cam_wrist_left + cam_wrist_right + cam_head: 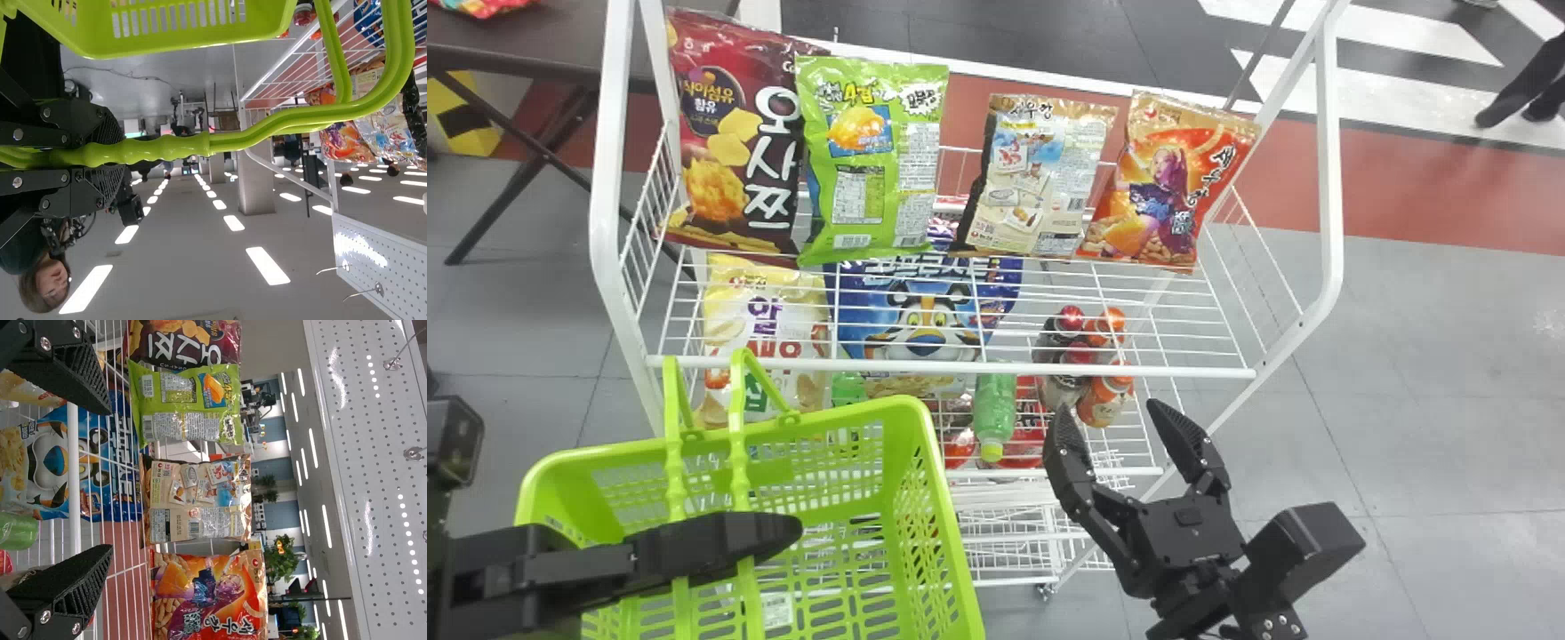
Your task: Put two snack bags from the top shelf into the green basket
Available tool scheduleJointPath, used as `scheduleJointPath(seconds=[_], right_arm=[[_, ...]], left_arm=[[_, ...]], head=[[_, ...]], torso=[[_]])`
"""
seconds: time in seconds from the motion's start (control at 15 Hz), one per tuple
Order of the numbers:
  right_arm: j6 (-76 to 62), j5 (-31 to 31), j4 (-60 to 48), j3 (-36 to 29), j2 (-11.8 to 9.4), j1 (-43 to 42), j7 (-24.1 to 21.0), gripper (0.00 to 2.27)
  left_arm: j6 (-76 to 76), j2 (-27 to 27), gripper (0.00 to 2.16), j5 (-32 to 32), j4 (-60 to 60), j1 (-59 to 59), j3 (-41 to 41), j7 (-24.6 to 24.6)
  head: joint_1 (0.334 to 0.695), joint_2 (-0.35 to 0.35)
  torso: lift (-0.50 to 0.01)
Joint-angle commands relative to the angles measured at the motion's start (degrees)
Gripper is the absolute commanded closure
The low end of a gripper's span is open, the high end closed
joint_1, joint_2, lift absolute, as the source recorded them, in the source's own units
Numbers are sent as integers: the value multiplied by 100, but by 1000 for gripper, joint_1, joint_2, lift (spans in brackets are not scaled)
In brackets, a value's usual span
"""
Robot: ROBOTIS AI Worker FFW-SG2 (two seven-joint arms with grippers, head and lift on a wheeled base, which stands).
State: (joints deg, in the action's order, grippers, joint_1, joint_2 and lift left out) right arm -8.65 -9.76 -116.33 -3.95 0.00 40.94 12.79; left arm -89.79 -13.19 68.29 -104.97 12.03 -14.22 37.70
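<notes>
- My right gripper (pixel 1110 409): fingers spread apart, air between them, on the near side of the white wire rack (pixel 960 366).
- Four snack bags upright in a row on the top shelf, beyond my right gripper.
- Beige snack bag (pixel 1040 178): roughly straight ahead of the gap between those fingers.
- Orange-red shrimp snack bag (pixel 1174 187): ahead and right, near the beige one, at the row's right end.
- Green snack bag (pixel 871 169): ahead and left, a gap separating it from the beige one.
- Dark red snack bag (pixel 734 142): farthest left, its edge behind the green one.
- Green basket (pixel 951 516): left of my right gripper, well apart from it, on the rack's near side.
- My left gripper (pixel 783 533): clamped on the basket handles (pixel 738 453), basket slung below.
- Lower down in the rack, under the top shelf: tiger-faced cereal bag (pixel 929 311) and yellow snack bag (pixel 765 311), both left of my right gripper; green bottle (pixel 994 404) also left, nearer.
</notes>
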Motion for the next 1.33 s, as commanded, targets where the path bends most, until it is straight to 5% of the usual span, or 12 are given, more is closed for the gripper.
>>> scheduleJointPath(seconds=[0.0,0.67,1.27], right_arm=[[0,0,5,0,5,-7,-4,87],[18,0,198,-53,5,-324,-4,90],[1617,237,681,-158,5,-2134,-198,70]], left_arm=[[-24,0,2142,0,3,-34,7,-8],[-24,27,2142,0,12,-60,51,-17],[-24,44,2142,9,12,10,42,27]], head=[[695,-254],[695,-260],[695,-250]], torso=[[0],[0],[0]])
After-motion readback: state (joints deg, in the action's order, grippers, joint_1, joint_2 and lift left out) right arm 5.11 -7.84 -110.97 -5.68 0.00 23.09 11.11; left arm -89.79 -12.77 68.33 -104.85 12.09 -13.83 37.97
